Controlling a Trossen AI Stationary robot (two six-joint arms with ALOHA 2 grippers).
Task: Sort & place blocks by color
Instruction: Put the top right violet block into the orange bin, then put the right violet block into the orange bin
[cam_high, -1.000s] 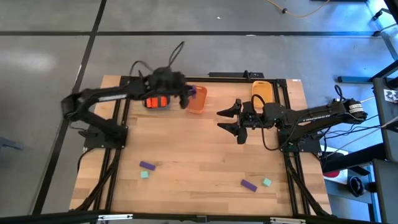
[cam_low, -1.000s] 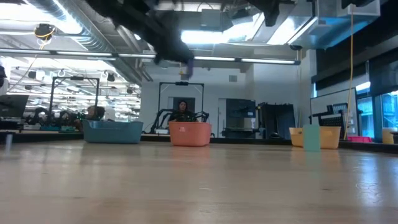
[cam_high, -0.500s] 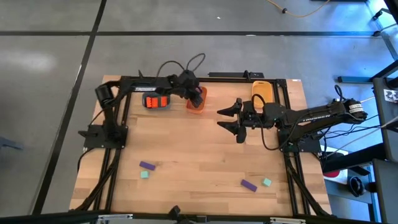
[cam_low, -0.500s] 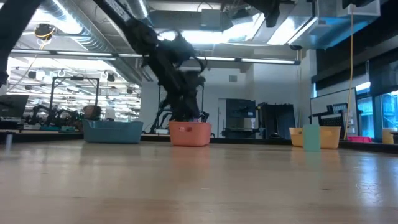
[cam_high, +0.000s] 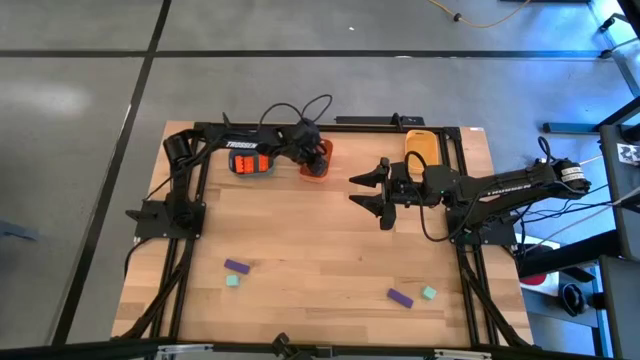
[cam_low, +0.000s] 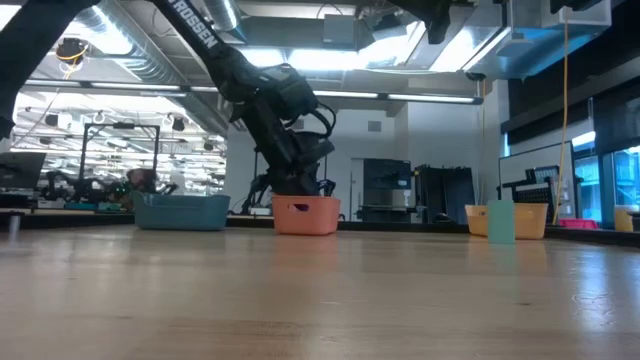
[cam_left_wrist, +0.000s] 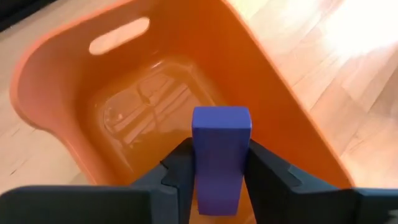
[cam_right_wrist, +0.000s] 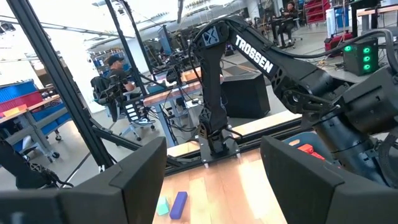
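The rounded orange plastic tray (cam_left_wrist: 81, 93) at the worktop's (cam_high: 320, 250) far edge shows a bare floor. Beside it, the blue-grey tray (cam_high: 250, 163) holds orange-red oblong bricks (cam_high: 249, 164). The left gripper (cam_left_wrist: 219, 177) hangs over the orange tray, its fingers (cam_left_wrist: 177, 171) clamped on an upright purple oblong brick (cam_left_wrist: 219, 155). The right gripper (cam_high: 372, 196) hovers mid-worktop, fingers spread, holding nothing.

The wooden table (cam_high: 320, 250) carries three trays (cam_high: 252, 163) and four loose blocks (cam_high: 236, 266).
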